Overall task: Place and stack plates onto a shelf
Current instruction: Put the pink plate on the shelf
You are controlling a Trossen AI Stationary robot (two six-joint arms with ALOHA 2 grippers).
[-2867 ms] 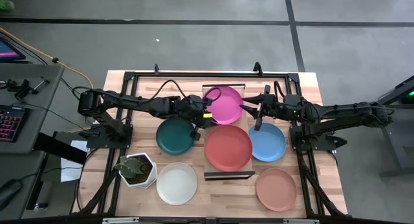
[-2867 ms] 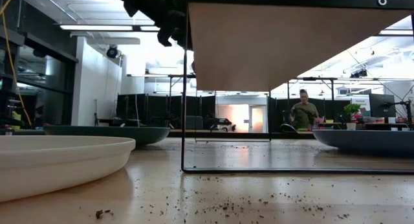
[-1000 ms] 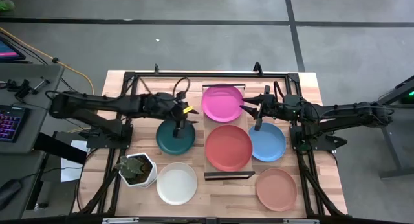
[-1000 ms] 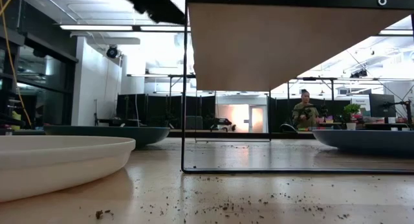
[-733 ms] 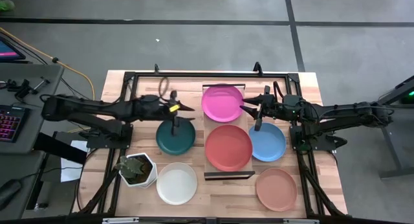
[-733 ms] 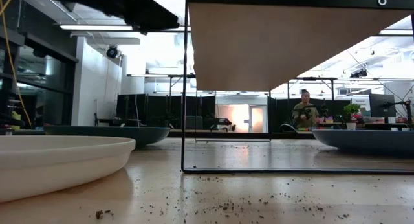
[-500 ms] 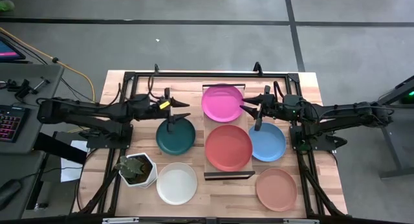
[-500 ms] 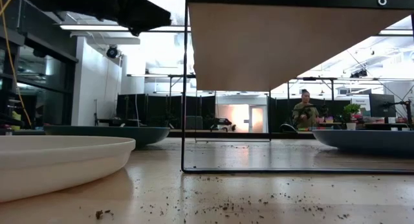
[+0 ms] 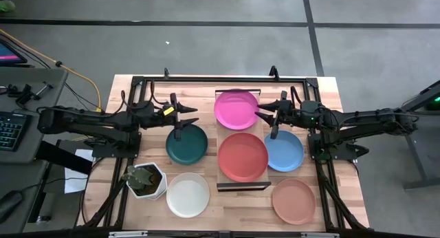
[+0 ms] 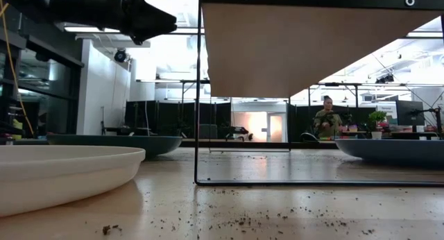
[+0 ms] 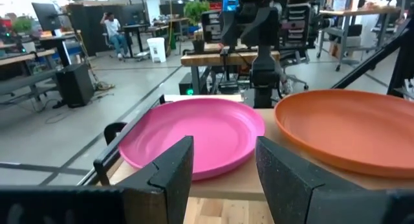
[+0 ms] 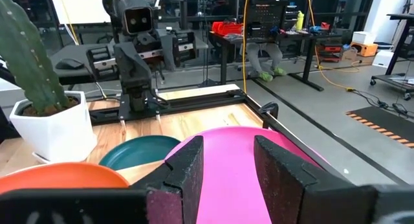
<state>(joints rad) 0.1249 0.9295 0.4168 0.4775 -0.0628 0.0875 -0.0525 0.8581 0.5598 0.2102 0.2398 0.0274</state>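
Note:
The shelf (image 9: 218, 138) stands mid-table and carries two plates: a magenta one (image 9: 237, 109) at its far end and a coral red one (image 9: 243, 157) at its near end. On the table lie a teal plate (image 9: 187, 144), a white one (image 9: 188, 195), a light blue one (image 9: 284, 150) and a salmon one (image 9: 293, 201). My left gripper (image 9: 195, 115) hangs open and level, left of the magenta plate (image 11: 194, 136) and above the teal plate's far rim. My right gripper (image 9: 259, 113) hangs open at the magenta plate's right rim (image 12: 259, 185), with nothing between its fingers.
A white pot with a plant (image 9: 146, 179) stands at the near left, beside the white plate. A dark frame (image 9: 206, 80) runs around the table. In the low view the shelf's underside (image 10: 312, 46) fills the top. Beyond the table a person (image 10: 326, 118) stands in the room.
My left gripper has drawn back from the magenta plate toward the table's left edge, rising a little and tipping from a downward slant to level, and it is still open. The plates have not moved.

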